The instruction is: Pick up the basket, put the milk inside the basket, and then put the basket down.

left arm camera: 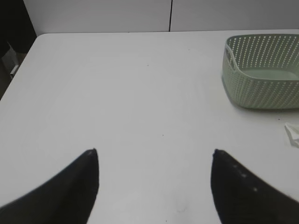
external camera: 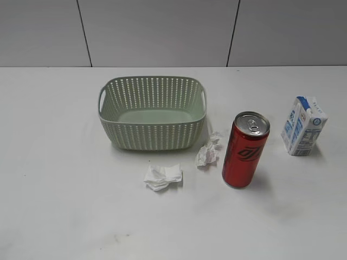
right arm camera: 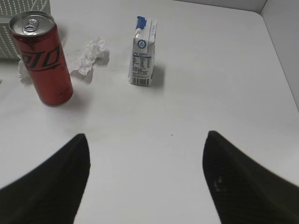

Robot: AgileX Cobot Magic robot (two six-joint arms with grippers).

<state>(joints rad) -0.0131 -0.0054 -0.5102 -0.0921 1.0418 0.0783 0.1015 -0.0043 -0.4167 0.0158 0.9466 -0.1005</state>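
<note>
The pale green slotted basket [external camera: 153,112] stands empty at the middle of the white table; it also shows at the right edge of the left wrist view [left arm camera: 261,70]. The milk [external camera: 303,125], a small white carton with blue print, stands upright at the right; it also shows in the right wrist view [right arm camera: 143,58]. My left gripper [left arm camera: 155,151] is open and empty over bare table, well left of the basket. My right gripper [right arm camera: 145,135] is open and empty, nearer the camera than the milk. Neither gripper shows in the exterior view.
A tall red drink can [external camera: 245,150] stands between the basket and the milk. Two crumpled white tissues [external camera: 162,176] [external camera: 208,151] lie in front of the basket. The table's left edge [left arm camera: 18,65] shows in the left wrist view.
</note>
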